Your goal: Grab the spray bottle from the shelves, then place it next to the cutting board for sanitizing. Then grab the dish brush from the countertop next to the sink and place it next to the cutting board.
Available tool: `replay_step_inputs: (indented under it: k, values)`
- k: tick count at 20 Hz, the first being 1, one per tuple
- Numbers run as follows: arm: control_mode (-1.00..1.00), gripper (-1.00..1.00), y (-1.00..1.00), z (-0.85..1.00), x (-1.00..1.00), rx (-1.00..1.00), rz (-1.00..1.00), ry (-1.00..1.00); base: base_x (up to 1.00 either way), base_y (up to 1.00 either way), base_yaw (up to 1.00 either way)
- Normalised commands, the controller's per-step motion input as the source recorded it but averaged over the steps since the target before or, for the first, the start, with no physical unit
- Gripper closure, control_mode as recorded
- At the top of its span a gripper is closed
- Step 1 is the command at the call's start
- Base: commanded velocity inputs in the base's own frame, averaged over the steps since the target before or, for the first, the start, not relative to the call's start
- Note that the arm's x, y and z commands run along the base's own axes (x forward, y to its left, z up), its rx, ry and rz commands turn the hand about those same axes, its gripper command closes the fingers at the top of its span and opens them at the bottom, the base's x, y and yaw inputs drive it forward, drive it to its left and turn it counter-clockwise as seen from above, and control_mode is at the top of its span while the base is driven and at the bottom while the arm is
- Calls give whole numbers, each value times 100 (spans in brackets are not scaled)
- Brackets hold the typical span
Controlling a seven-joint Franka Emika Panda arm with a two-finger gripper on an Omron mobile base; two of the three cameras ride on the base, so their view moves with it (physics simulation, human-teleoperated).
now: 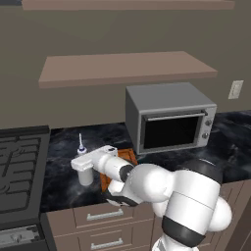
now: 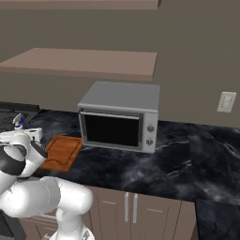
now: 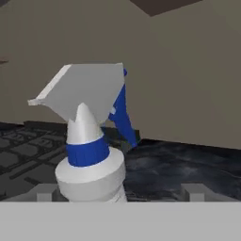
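Seen at far left: a black cast-look stove top [image 1: 19, 162] with ribbed grates, set flush into the glossy black marble-look countertop [image 1: 59, 142] with white veins. Hung above on the plain wall: a long, thin, flat brown wooden shelf [image 1: 122, 68].

Stood upright on the marble just right of the stove: the small white-grey plastic spray bottle [image 3: 92, 172], round-bodied, narrow at the neck, ringed by a blue collar and topped with an angular white trigger nozzle and a blue trigger. Caught in the hand view squarely between the two pale grey finger tips of the white arm's two-finger gripper [image 3: 120, 193]. Opened wide there, with the left tip close by the bottle's shoulder and the right tip well apart from it; gripped nothing.

Lay flat just to the right of the bottle: the rectangular orange-brown wooden cutting board [image 2: 61, 152], with a darker groove near its edge, partly covered by the arm in the left base view.

Sat further right, beside the board: a boxy brushed-grey metal toaster oven [image 1: 171, 120] with a dark glass door and two round knobs. Ran below: smooth brown cabinet fronts [image 1: 105, 215] with silver bar handles. Fixed at far right: a small pale wall outlet [image 1: 236, 89].
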Motion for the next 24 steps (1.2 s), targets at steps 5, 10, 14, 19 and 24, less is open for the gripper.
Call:
replay_step_inputs:
  k: [5, 10, 14, 19, 24]
  values:
    - [-100, -100, -8, -6, -7, 6, 0, 0, 0, 0, 0]
    - [-100, -100, 0, 0, -10, 0, 0, -1, 0, 0, 0]
    - [-100, -100, -2, 1, -50, 1, 0, -5, 0, 0, 0]
    - [-100, -100, -19, 64, -57, 3, 0, -4, 0, 0, 0]
    - [-100, -100, -4, 100, -47, 0, 0, -8, 0, 0, 0]
